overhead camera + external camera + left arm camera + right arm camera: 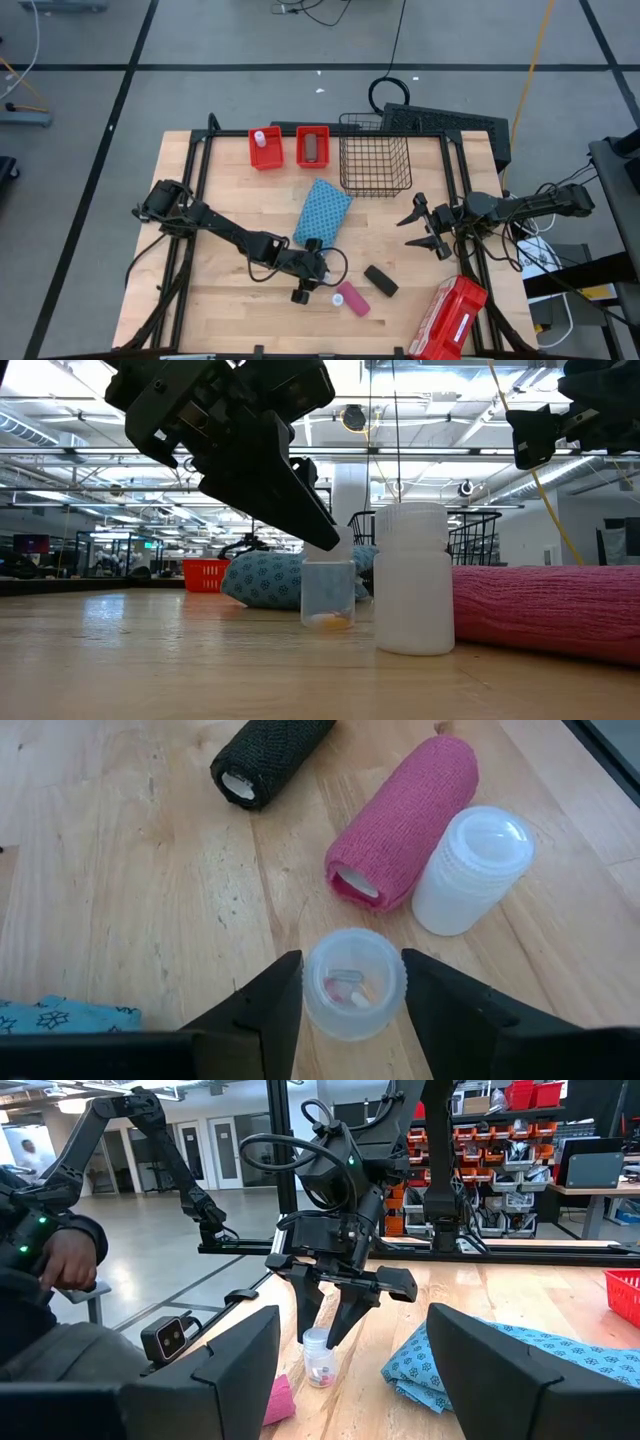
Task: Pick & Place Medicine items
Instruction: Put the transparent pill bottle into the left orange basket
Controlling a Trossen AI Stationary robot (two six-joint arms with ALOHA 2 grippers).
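Note:
A small clear vial [353,982] with pills inside stands on the wooden table, between the fingers of my left gripper [352,1005] near the table's near edge [312,280]. Beside it stand a white bottle [470,870] and lie a pink roll [405,820] and a black roll [270,750]. The low view shows the vial [328,595] upright behind the white bottle [412,575]. My right gripper [425,228] hangs open above the table's right side, touching nothing. My left gripper holds its two fingers [275,1005] part open about the vial's upper rim, one on each side, not gripping it. The fingers come from above, slanting down from the table's left. The vial stays upright with its base on the table [328,626].
A blue patterned cloth [322,212] lies mid-table. Two red bins [265,150] [312,147] and a wire basket [375,165] stand along the far edge; one bin holds a white-capped vial. A red case [450,318] sits at the near right corner. A person's hand [60,1265] shows beyond the table.

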